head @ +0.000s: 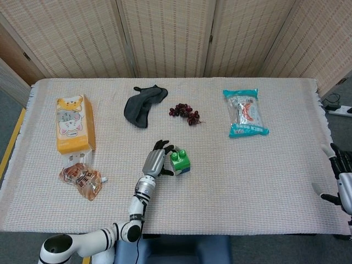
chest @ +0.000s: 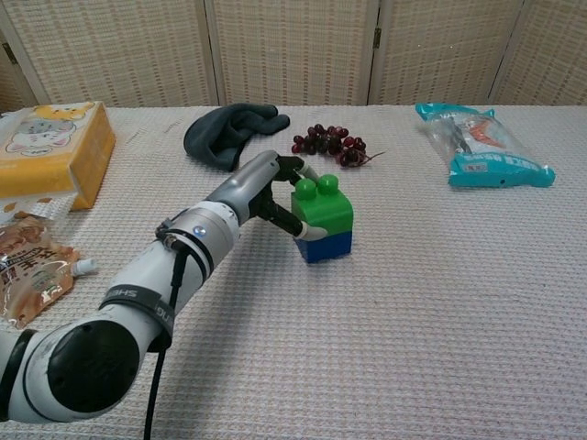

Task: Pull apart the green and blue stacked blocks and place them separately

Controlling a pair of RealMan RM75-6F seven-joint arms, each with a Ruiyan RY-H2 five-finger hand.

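A green block (chest: pixel 321 206) sits stacked on a blue block (chest: pixel 326 246) near the middle of the table, still joined. My left hand (chest: pixel 266 188) grips the stack from its left side, with fingers curled behind the green block (head: pixel 179 159) and the thumb against the front near the seam. Only a sliver of the blue block (head: pixel 185 169) shows in the head view, beside the left hand (head: pixel 157 162). My right hand (head: pixel 342 179) hangs at the table's far right edge with fingers spread and nothing in it; the chest view does not show it.
Behind the stack lie a dark cloth (head: pixel 143 105) and a bunch of grapes (head: pixel 185 113). A teal packet (head: pixel 245 113) lies at the back right. At the left are a yellow cat-print box (head: pixel 73 124) and a snack pouch (head: pixel 81 179).
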